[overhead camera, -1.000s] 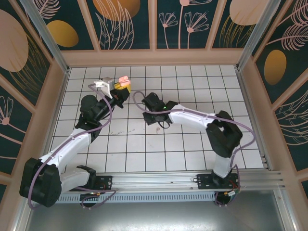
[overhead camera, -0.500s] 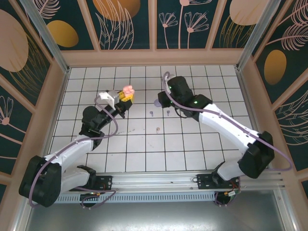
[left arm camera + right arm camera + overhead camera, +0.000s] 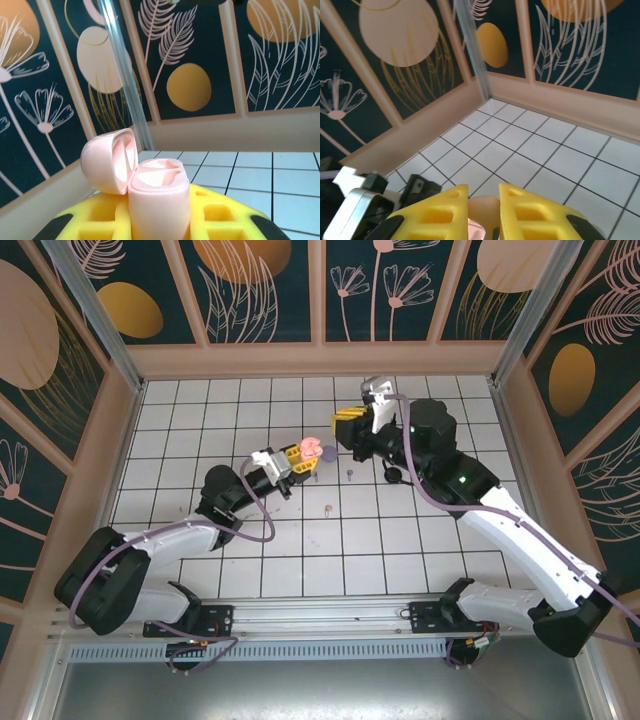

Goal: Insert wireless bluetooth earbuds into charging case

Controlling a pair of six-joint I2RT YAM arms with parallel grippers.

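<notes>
Gripping the pale pink egg-shaped plastic charging case (image 3: 312, 449) by its lower body, the left gripper (image 3: 299, 454) is clenched on it, with its yellow ridged plastic fingers (image 3: 220, 217) pressed to both sides. In the left wrist view the case stands upright, its rounded lid (image 3: 107, 160) hinged open and leaning toward 9 o'clock. The two moulded wells in its top are empty. From above, the held case hangs over the white tiled floor (image 3: 400, 540), just off the middle toward 11 o'clock.

The right gripper (image 3: 347, 427) hangs at 1 o'clock of the case, near it but apart. In the right wrist view its two yellow fingers (image 3: 520, 205) stand close together with a narrow gap. A pale pink shape shows in that gap, but I cannot tell whether the fingers pinch it or it lies beyond them.

A tiny lilac stemmed earbud (image 3: 350, 474) lies on the floor at 4 o'clock of the case, clear of both arms. A second tiny pale earbud (image 3: 328, 508) lies at 7 o'clock of the lilac one, too small to tell its colour. A black round fitting on the right arm hangs at 3 o'clock of the lilac earbud
</notes>
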